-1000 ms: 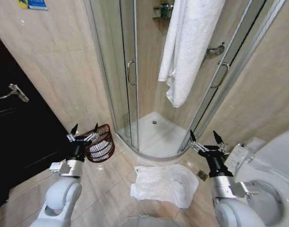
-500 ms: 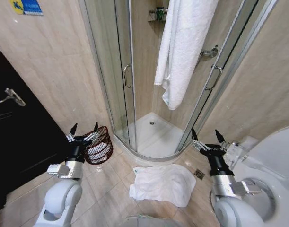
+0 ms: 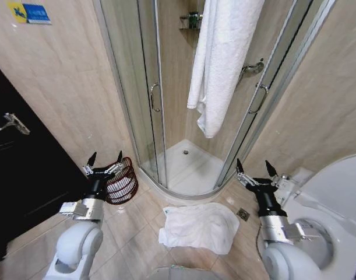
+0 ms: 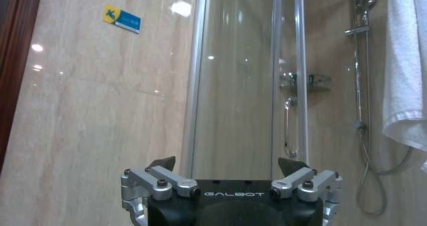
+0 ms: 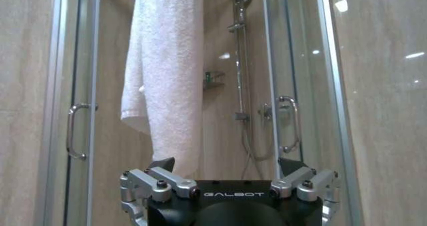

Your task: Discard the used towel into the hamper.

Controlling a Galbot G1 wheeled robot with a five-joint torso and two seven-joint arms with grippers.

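Since the earlier frames the whole head view has shifted: our camera has moved, not the objects. We judge the task not yet begun. The used towel [image 3: 198,227] lies crumpled on the floor tiles [image 3: 137,227], ungrasped; the hamper [image 3: 122,181] stands near the shower enclosure [image 3: 154,105]. We hold the left gripper [image 3: 105,161] raised just before the hamper, jaws spread wide and empty. The right gripper [image 3: 251,171] stands raised beside the toilet [image 3: 335,198], likewise wide and empty.

White towel [image 3: 196,227] lies crumpled on floor; reddish-brown hamper [image 3: 123,182] stands apart.
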